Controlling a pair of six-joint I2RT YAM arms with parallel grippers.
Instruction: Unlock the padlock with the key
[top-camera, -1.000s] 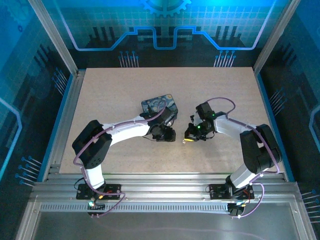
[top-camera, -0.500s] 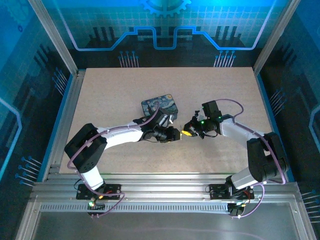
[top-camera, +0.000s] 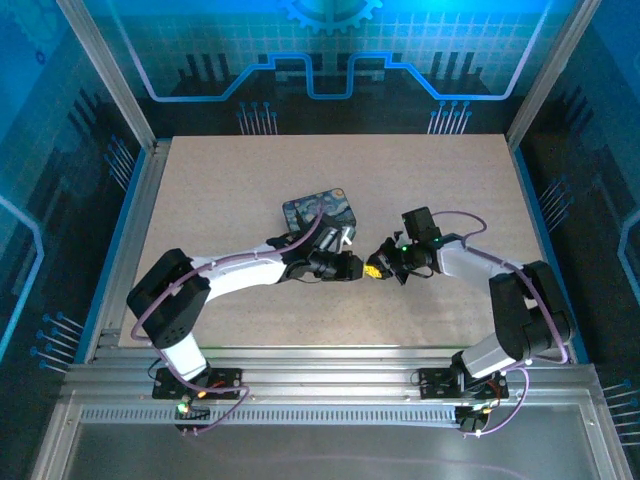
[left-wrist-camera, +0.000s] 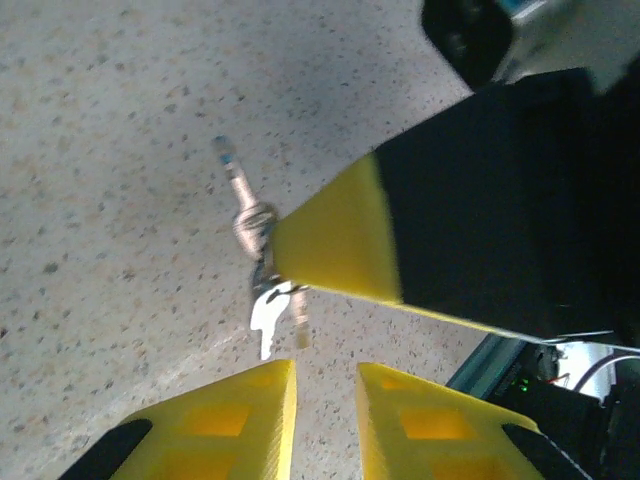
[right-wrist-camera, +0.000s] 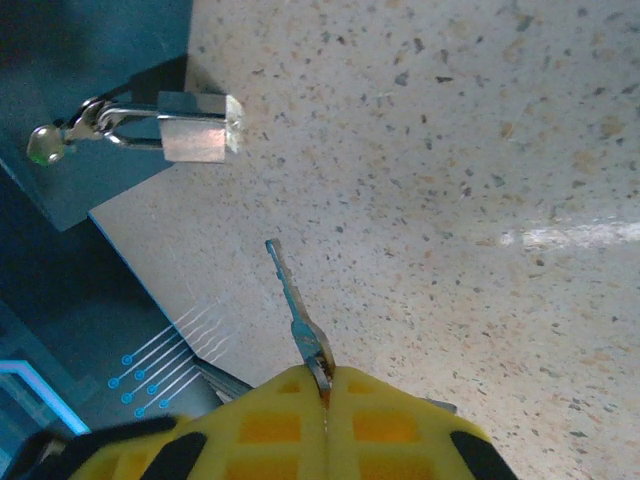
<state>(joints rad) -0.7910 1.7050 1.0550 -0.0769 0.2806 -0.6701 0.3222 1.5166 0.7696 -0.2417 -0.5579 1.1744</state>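
While closed, right fingers (right-wrist-camera: 400, 425) pinch key (right-wrist-camera: 296, 312).

On the desk (top-camera: 220, 180)
Left gripper (top-camera: 352, 266) at 5 o'clock of the box (top-camera: 316, 211); right gripper (top-camera: 373, 270), key (right-wrist-camera: 297, 312) in it, just beside at 3 o'clock.

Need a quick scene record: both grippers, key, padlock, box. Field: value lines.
right gripper: shut on the thin silvery metal key
left gripper: slightly open, holding nothing, facing the right gripper
key: blade sticks out past the gripper, not in the lock
small silver squarish padlock: shackle looped through a metal latch, clear of the key
flat blue-and-yellow swirl-painted box: on the speckled beige table, just beyond the left gripper
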